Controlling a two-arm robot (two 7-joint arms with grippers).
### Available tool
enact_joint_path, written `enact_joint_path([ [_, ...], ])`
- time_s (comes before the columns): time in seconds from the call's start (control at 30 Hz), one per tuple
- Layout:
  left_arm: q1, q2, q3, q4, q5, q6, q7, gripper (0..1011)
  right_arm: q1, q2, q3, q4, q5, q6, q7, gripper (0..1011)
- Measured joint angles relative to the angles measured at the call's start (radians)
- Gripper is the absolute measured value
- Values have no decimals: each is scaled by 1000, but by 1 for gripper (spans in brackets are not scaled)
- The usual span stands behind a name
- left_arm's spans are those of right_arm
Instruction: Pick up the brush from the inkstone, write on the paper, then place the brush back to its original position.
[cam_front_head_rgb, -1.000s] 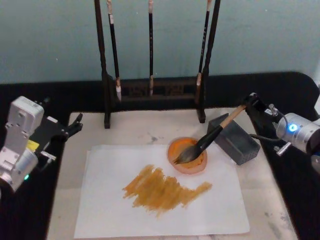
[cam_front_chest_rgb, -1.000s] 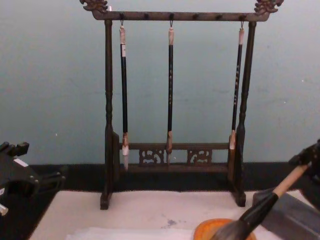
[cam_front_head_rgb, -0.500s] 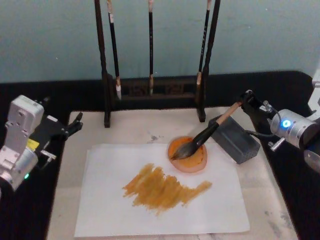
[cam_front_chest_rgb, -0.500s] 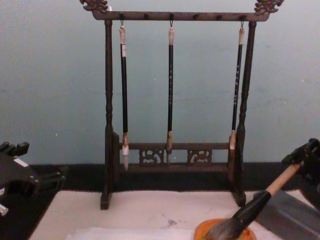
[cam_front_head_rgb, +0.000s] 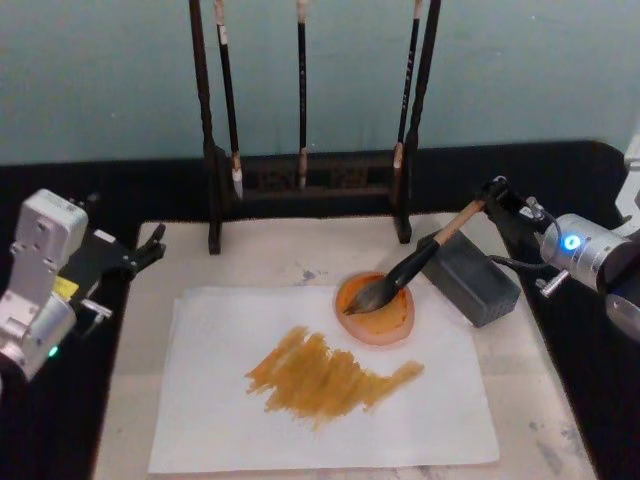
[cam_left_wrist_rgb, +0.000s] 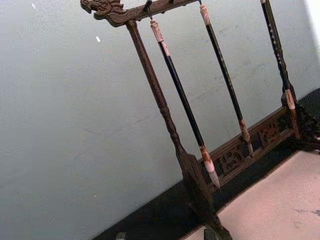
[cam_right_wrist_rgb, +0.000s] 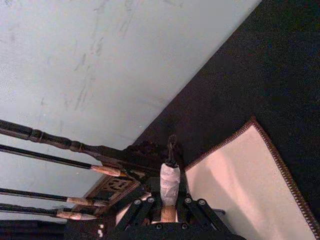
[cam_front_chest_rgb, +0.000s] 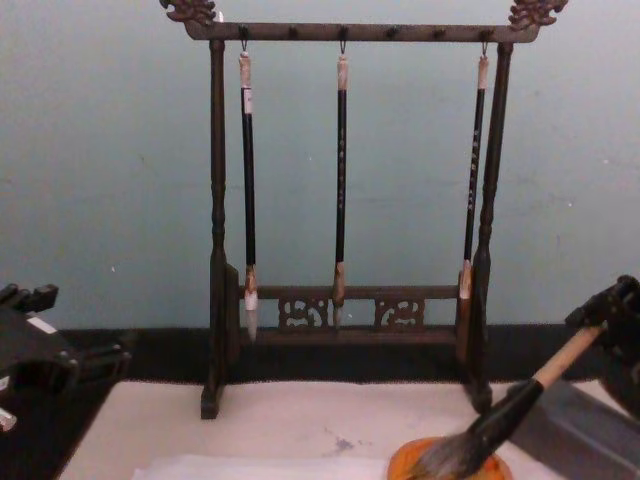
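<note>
Head view gives you the layout. Your right gripper (cam_front_head_rgb: 497, 196) sits at the right, just behind the inkstone (cam_front_head_rgb: 475, 285), its fingers clamped on the top end of the brush (cam_front_head_rgb: 415, 262). From that grip the brush slants down and to the left. Its pale handle and black collar cross over the inkstone's left corner, and you cannot tell whether they touch it. The bristle head lies in the orange dish (cam_front_head_rgb: 388, 335), just left of the inkstone.

The chest view shows this from the side: bristles down on the dish, handle tilted up to the right into the gripper. In the right wrist view the fingers pinch the handle just below a white-wrapped tip with a small cord loop.

The paper (cam_front_head_rgb: 215, 400) lies flat on the pale mat (cam_front_head_rgb: 545, 400). The dish stands at the sheet's far right part, overlapping its edge. A broad patch of orange strokes (cam_front_head_rgb: 325, 375) runs across the middle of the paper.

Your left gripper (cam_front_head_rgb: 152, 244) is parked at the mat's left edge, apart from the paper, holding nothing. The left wrist view shows its two fingertips spread apart. Behind the mat stands the rack (cam_front_head_rgb: 212, 180), with three thin brushes (cam_front_head_rgb: 301, 90) hanging from it.
</note>
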Motion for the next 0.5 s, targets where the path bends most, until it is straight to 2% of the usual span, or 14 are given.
enact_joint_path([
  [0.5, 0, 0, 0, 0, 0, 0, 0, 1010, 1, 15, -28, -2, 22, -26, -17, 163],
])
